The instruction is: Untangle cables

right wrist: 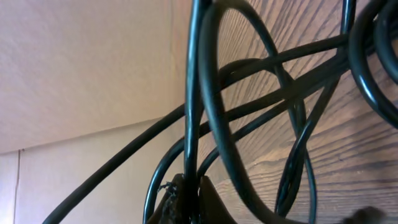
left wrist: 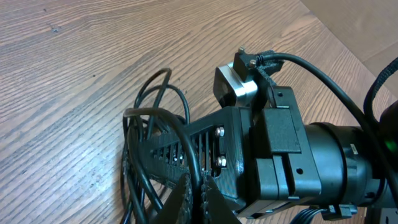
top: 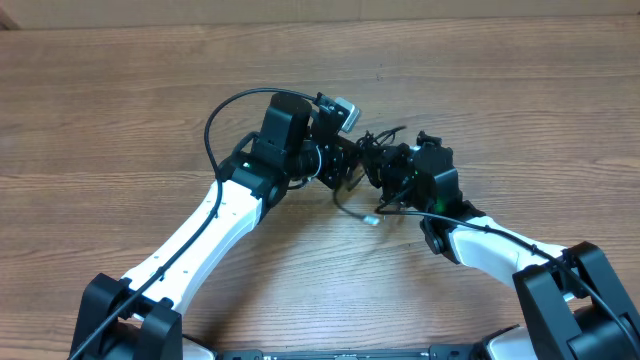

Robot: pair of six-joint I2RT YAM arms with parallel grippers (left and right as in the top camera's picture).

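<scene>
The cables [top: 372,143] are a bunch of thin black cords held between my two grippers over the wooden table; one strand hangs down to a small pale plug [top: 371,218]. My left gripper [top: 350,165] is shut on one strand of the cables [left wrist: 155,124], pinched between its fingertips [left wrist: 198,194]. My right gripper [top: 388,160] is shut on another strand, which runs straight up from its fingertips [right wrist: 191,196] through crossing loops of the cables [right wrist: 273,93]. The two grippers are almost touching, nose to nose.
The wooden table [top: 120,120] spreads left, right and behind the arms. The left arm's thick black supply cable [top: 215,120] arcs out to the left. The right arm's gripper body and its camera [left wrist: 236,84] fill much of the right half of the left wrist view. A pale wall [right wrist: 81,62] lies beyond the table edge.
</scene>
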